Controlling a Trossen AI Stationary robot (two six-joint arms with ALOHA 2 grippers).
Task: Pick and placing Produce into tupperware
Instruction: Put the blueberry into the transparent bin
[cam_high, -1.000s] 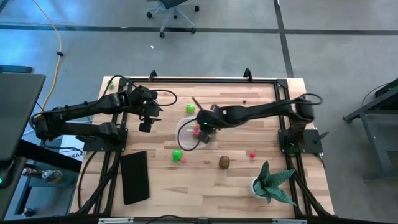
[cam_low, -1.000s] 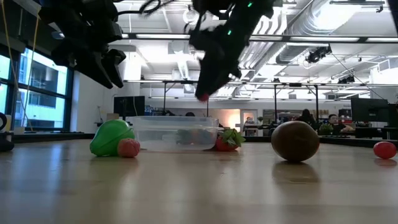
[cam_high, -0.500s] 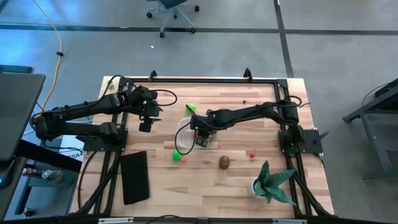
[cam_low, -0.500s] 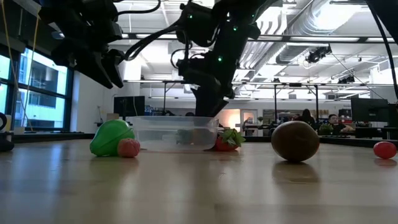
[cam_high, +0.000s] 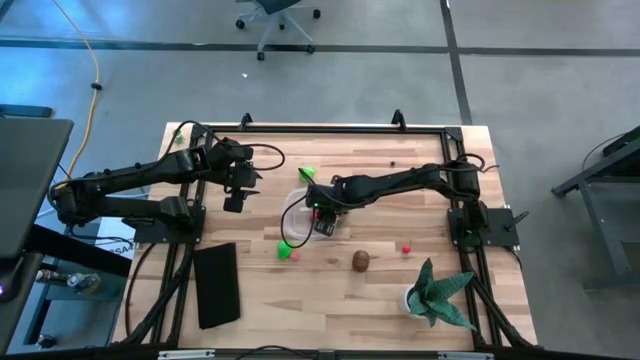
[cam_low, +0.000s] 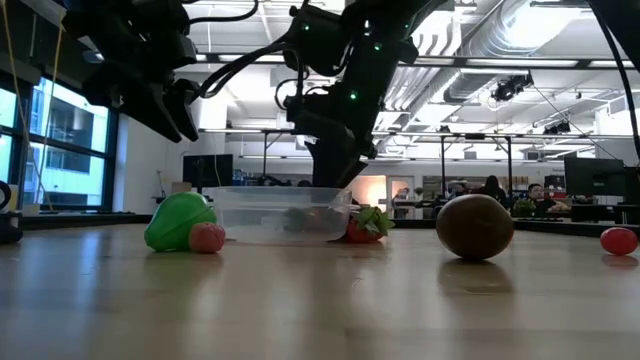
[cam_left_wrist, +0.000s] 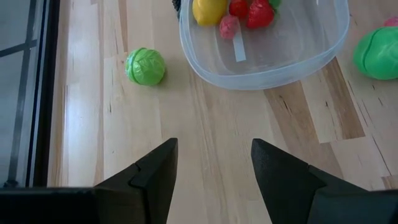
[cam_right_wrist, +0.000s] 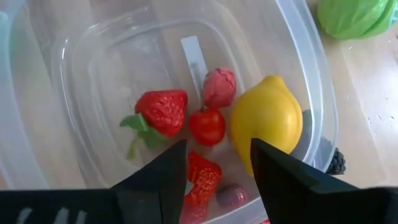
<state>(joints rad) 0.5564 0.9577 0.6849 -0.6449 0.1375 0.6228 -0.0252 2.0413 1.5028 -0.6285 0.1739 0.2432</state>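
Observation:
The clear tub (cam_high: 298, 212) sits at mid-table and holds a yellow lemon (cam_right_wrist: 264, 121), two strawberries (cam_right_wrist: 163, 112), a small red tomato (cam_right_wrist: 207, 126) and a pink berry (cam_right_wrist: 219, 87). My right gripper (cam_right_wrist: 217, 144) is open, its fingers lowered inside the tub (cam_low: 325, 195) just above these fruits, with a strawberry piece (cam_right_wrist: 202, 177) between them. On the table lie a green fruit (cam_high: 286, 248), a brown kiwi (cam_high: 360, 261), a small red fruit (cam_high: 406, 248) and a green cabbage (cam_left_wrist: 145, 66). My left gripper (cam_left_wrist: 212, 146) hovers open, left of the tub.
A flat black slab (cam_high: 217, 285) lies near the table's near-left corner, and a spiky potted plant (cam_high: 437, 293) stands near the near-right corner. A small dark berry (cam_right_wrist: 336, 162) rests against the tub's outer wall. Bare wood lies under my left gripper.
My right gripper has come down from above the tub until its fingers are inside it. A pink piece showed at its fingertips a second ago. It is still moving.

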